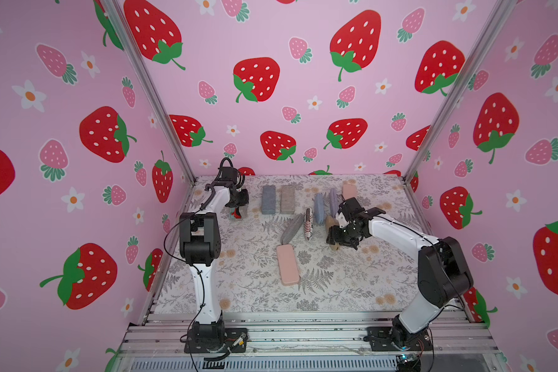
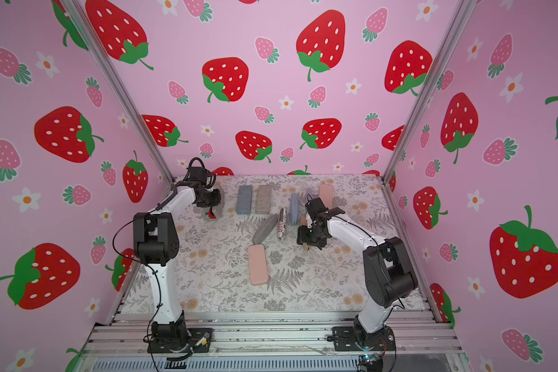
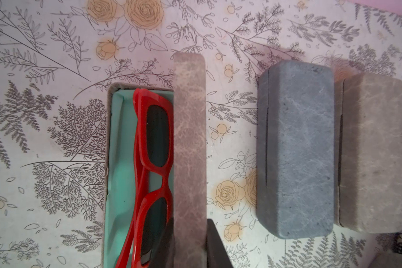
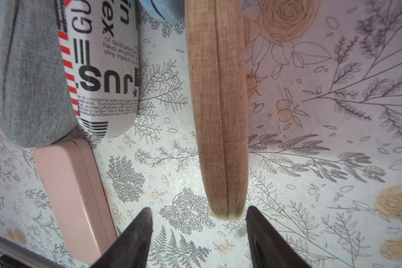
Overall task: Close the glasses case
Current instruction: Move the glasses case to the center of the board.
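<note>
The open grey-brown glasses case [image 3: 113, 143] with a teal inside sits at the far left of the flowery worktop [image 3: 56, 58], near a shut blue-grey case [image 3: 297, 148]. Red sunglasses [image 3: 157, 139] lie in it. The left pincer [image 3: 189, 248] grips its upright lid [image 3: 189, 139]. The right pincer [image 4: 197, 213] is spread wide, holding nothing, over a tan cloth case [image 4: 218, 104].

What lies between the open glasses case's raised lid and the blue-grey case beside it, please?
Only bare floral table cover, as the left wrist view shows; the lid and the blue-grey case stand apart.
</note>
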